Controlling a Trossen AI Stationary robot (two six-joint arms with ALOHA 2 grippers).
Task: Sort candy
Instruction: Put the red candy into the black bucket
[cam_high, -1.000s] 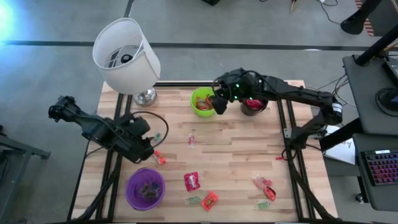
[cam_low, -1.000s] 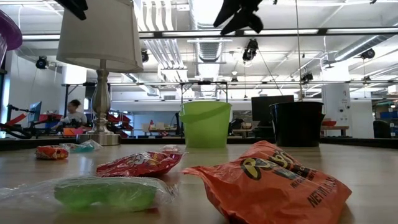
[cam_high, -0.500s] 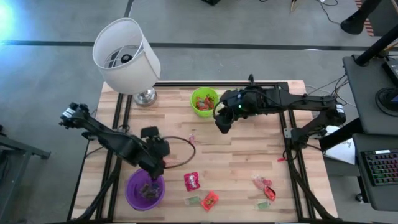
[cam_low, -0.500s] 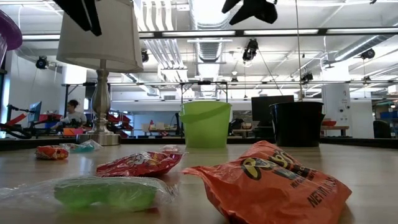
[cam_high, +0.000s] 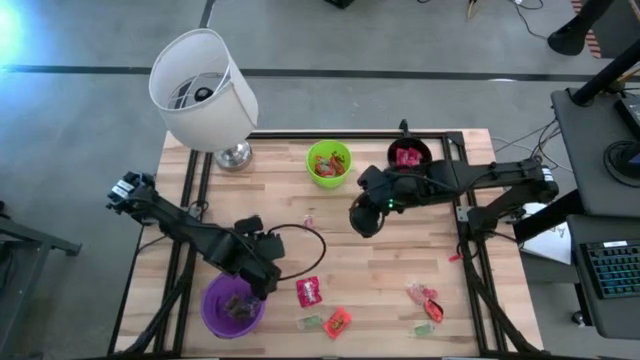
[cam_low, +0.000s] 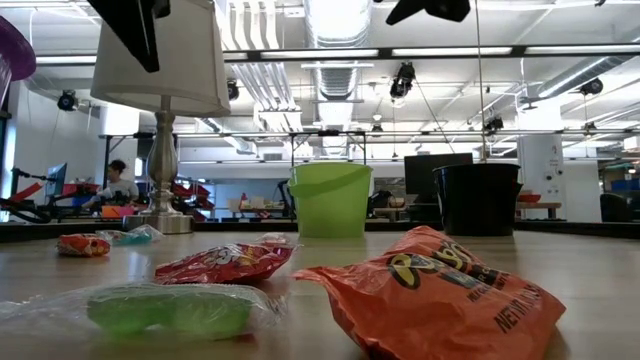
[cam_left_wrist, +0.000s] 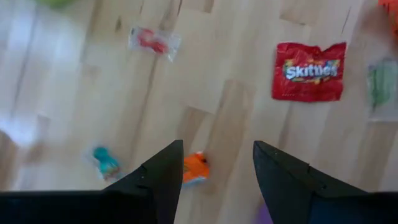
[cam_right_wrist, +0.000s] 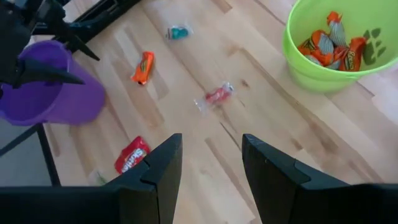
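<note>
A pale wooden worktop on a dark frame is seen standing on a grey floor; beyond it, in the low view, an open hall with ceiling lights and ducts is shown, and a seated person is made out far off. A lamp with a white shade is placed at the far left corner. A green cup holding orange candy and a black cup holding red candy are set along the far edge, and a purple cup is set at the near edge, left of centre.

The candy is scattered along the near edge: a red Skittles packet, an orange packet, a green sweet, and red pieces towards the right. A small red sweet is seen alone in the middle.

The left gripper is held above the purple cup's rim, fingers parted and empty. The right gripper is poised over mid-worktop, fingers likewise spread, nothing gripped.
</note>
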